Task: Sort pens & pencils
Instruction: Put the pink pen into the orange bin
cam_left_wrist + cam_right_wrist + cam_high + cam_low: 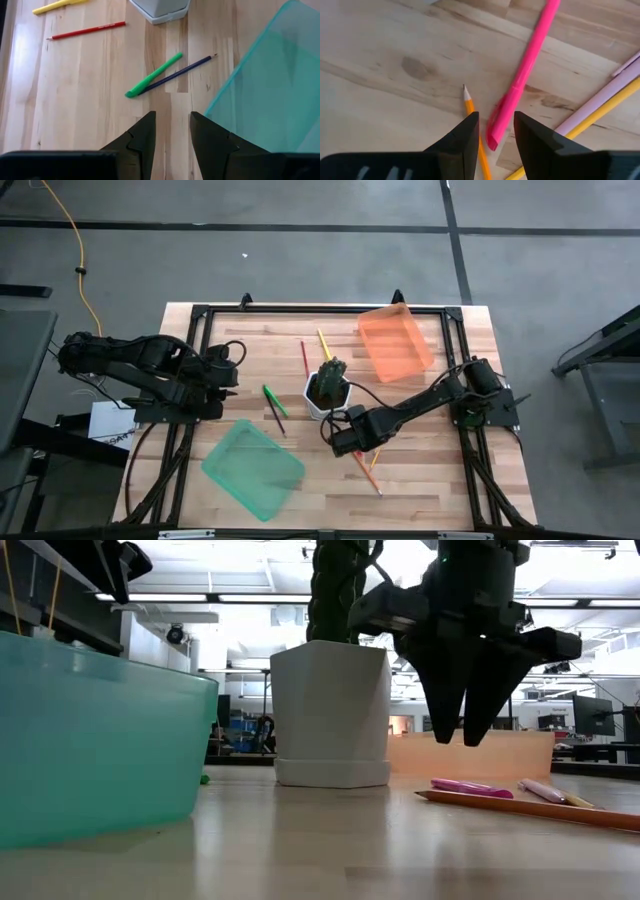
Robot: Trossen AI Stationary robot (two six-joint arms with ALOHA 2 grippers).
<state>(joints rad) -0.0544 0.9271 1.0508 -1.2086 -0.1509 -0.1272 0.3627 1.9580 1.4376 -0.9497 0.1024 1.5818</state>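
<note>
The right gripper [494, 131] hangs just above the worktop [430, 470] with its jaws apart and empty. The lower end of the pink pen [522, 80] lies in the gap between them, and the sharpened tip of an orange pencil [470, 107] lies just beside the one jaw. A yellow pencil [600, 112] and a pale lilac stick [605, 95] run slantwise close by, side by side.

The left gripper [172, 130] waits over the left side of the worktop, jaws apart, holding nothing. Ahead of it the green pen [152, 76] lies touching a dark pencil [180, 74], both beside the teal bin [265, 95]. A red pencil [86, 31] and a yellow pen [55, 6] lie farther off, near the white plant pot [327, 392]. The orange bin [395, 340] sits at the far right of the worktop.
</note>
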